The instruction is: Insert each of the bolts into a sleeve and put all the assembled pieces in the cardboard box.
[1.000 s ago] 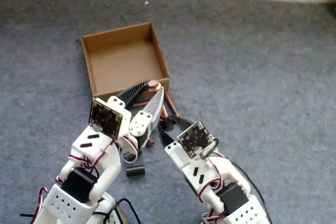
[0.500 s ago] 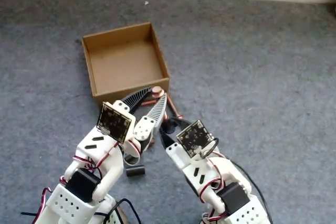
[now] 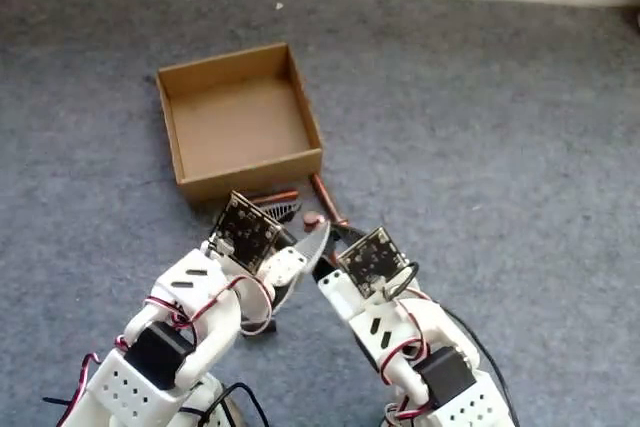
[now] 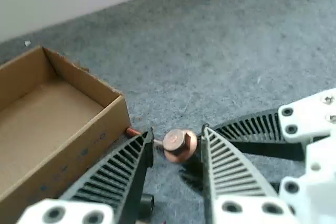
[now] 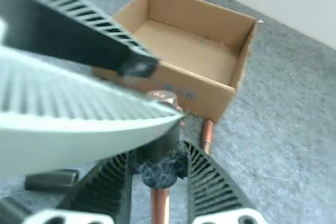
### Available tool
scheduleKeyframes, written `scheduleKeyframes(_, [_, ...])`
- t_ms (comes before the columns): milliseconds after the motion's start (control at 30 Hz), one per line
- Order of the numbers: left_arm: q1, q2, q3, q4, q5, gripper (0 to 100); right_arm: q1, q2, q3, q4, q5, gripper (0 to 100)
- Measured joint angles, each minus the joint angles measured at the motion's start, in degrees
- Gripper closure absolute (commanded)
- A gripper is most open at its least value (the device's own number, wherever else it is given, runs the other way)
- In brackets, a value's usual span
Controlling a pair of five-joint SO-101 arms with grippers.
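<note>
Seating the bolt [image 4: 180,144] in the sleeve [image 5: 155,170], mid-picture, just below the cardboard box [image 3: 250,175]. My right claw [image 5: 157,153] clamps the sleeve. My left claw [image 4: 177,134] straddles the bolt head with slim gaps either side, so it reads as open. Next, by my judgement: lift left clear, then carry the assembly up-picture into the box.

Cardboard box [image 3: 250,175] farthest back; loose bolt [image 3: 326,199] lying just before its front right corner; standing bolt [image 4: 179,144] in the sleeve [image 5: 157,167], nearer still.
</note>
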Motion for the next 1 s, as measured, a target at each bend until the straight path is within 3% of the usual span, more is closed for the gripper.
scheduleKeyframes(233, [-0.2, 0.0, -2.5, 5.8, 0.0, 76, 2.9, 0.0, 0.0, -1.0, -1.8, 99.4])
scheduleKeyframes(500, [-1.0, 0.0, -8.9, 13.1, -0.1, 79, 3.1, 0.0, 0.0, -1.0, -2.2, 99.4])
scheduleKeyframes(733, [-13.0, 0.0, -10.3, 13.3, -0.3, 99, 6.4, 0.0, 0.0, -1.0, -2.2, 99.4])
scheduleKeyframes(1000, [-28.6, -0.1, -5.2, 13.3, -0.3, 99, 11.5, 0.0, 0.0, 1.7, -2.2, 99.1])
